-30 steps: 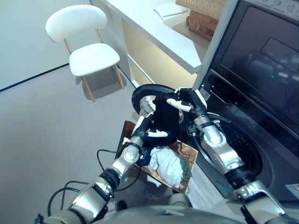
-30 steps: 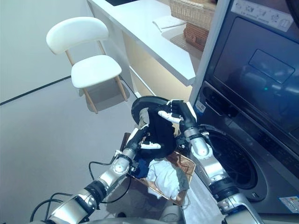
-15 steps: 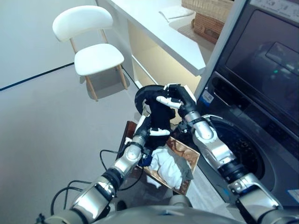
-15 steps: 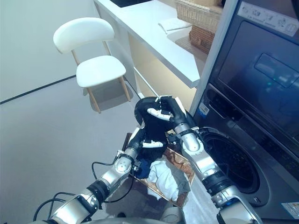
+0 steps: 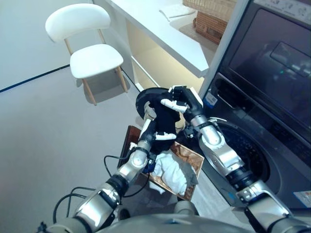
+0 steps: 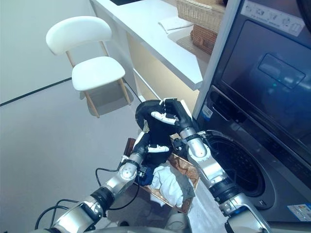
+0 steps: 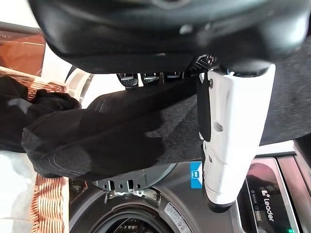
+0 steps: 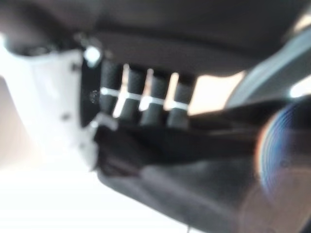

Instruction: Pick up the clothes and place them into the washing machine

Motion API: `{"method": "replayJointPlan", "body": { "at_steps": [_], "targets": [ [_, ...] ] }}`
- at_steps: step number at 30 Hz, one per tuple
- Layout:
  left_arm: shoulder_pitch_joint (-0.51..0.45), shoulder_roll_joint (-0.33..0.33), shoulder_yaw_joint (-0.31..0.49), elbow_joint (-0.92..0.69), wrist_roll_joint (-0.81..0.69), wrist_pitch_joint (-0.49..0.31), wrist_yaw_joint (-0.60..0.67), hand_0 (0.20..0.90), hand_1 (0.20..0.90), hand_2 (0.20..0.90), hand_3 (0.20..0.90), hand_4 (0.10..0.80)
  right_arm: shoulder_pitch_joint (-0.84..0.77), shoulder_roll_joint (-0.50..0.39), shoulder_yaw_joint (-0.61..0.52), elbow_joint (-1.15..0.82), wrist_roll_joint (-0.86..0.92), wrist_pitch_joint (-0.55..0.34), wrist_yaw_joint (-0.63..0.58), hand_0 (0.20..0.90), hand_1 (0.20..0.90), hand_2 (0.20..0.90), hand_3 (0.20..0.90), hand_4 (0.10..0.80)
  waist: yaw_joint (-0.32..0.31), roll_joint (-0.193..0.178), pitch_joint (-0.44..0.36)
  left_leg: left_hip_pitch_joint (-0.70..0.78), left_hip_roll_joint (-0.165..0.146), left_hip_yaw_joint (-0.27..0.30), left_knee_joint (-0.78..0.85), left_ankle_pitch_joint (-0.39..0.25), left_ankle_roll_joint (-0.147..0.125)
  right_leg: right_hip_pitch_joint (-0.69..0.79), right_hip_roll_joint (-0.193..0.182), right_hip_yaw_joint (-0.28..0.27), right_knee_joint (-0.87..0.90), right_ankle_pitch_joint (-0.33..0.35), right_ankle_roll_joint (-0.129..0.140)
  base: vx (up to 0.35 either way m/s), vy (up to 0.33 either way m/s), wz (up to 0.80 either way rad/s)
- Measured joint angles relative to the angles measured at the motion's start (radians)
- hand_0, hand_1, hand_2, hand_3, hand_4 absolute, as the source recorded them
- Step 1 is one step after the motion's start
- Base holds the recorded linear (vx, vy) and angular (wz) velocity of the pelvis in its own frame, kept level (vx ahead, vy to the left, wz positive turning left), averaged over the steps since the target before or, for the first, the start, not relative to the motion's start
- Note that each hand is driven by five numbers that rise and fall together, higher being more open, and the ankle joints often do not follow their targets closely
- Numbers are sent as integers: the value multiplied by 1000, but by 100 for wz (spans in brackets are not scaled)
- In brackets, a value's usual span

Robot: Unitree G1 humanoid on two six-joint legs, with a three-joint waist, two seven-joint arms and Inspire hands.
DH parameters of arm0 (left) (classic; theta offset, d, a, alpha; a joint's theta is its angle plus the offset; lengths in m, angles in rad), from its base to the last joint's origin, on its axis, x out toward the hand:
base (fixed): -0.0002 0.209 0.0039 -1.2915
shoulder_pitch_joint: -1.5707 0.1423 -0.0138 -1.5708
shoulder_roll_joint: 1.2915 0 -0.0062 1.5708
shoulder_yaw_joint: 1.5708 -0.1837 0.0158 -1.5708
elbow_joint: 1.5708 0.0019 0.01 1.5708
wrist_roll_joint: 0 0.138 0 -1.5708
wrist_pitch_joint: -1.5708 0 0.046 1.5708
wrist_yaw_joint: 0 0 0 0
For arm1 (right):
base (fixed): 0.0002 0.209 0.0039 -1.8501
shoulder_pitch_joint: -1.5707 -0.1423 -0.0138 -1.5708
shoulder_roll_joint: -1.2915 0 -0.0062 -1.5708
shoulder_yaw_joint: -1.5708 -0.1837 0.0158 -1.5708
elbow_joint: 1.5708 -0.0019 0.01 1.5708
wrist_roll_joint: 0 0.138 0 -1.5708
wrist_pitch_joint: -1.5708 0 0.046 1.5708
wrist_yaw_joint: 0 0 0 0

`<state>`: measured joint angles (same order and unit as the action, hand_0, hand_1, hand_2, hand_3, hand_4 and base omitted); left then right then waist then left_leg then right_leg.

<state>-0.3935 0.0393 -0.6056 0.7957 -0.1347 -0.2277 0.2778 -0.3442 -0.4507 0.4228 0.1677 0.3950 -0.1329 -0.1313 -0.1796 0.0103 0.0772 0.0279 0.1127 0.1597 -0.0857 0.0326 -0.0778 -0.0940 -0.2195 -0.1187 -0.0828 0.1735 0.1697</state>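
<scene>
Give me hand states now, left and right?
Left hand: open around the black garment, not yet gripping it.
Right hand: shut on the same black garment, gripping its upper end.

We see the washing machine's drum opening (image 5: 248, 153) uncovered, with open air in front of it, to the right of our right arm. Its round door (image 6: 146, 109) hangs swung out to the left, just behind the black garment (image 6: 159, 131), blocking that side. Below, the woven basket (image 5: 192, 162) of white laundry (image 5: 170, 170) fills the floor beside the machine. The counter (image 6: 160, 41) overhangs behind the door. The grey floor (image 5: 53, 131) on our left lies open up to the white chair (image 5: 90, 56).
</scene>
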Motion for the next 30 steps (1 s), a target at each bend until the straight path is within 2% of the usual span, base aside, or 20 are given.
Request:
{"method": "replayJointPlan", "body": {
  "at_steps": [21, 25, 26, 27, 28, 30],
  "targets": [
    [-6, 2, 8, 1, -1, 1, 5, 200, 200, 200, 200, 300, 2, 0, -3, 0, 1, 0, 0, 200, 200, 200, 200, 300, -2, 0, 0, 0, 0, 1, 0, 0, 0, 0, 0, 0, 0, 0, 0, 7, -1, -1],
    [-6, 27, 28, 2, 5, 2, 3, 200, 200, 200, 200, 300, 60, 0, -58, -40, 1, -1, -1, 200, 200, 200, 200, 300, -2, 0, 0, 1, 0, 2, 0, -1, 0, 0, 1, 2, 0, 0, 0, 0, 0, 0],
    [-6, 23, 43, 1, 13, 2, 3, 200, 200, 200, 200, 300, 90, 1, -86, -52, 2, -3, -2, 431, 431, 431, 431, 465, -2, 0, 0, 1, 0, 3, 0, -1, 0, 0, 1, 2, 0, 0, 0, 0, 0, 0],
    [-6, 36, 52, 1, 15, 2, 2, 200, 200, 200, 200, 300, 100, 0, -97, -53, 2, -3, -3, 513, 513, 513, 513, 524, -2, 0, 0, 1, 0, 3, 0, -1, 0, 0, 1, 2, 0, 0, 0, 0, 0, 0],
    [-7, 42, 61, 0, 23, 2, 3, 200, 200, 200, 200, 300, 121, 1, -117, -56, 1, -3, -4, 900, 900, 900, 900, 800, -4, 0, 0, 2, 0, 4, 0, -1, 0, 0, 1, 3, 0, 0, 0, 0, 0, 0],
    [-7, 62, 91, 0, 36, 2, 3, 200, 200, 200, 200, 300, 147, 0, -134, -58, 1, -3, -7, 900, 900, 900, 900, 800, -7, 0, -1, 2, 0, 6, 0, -1, 0, -1, 1, 5, 0, 0, 0, 0, 0, 0]
  ]
}}
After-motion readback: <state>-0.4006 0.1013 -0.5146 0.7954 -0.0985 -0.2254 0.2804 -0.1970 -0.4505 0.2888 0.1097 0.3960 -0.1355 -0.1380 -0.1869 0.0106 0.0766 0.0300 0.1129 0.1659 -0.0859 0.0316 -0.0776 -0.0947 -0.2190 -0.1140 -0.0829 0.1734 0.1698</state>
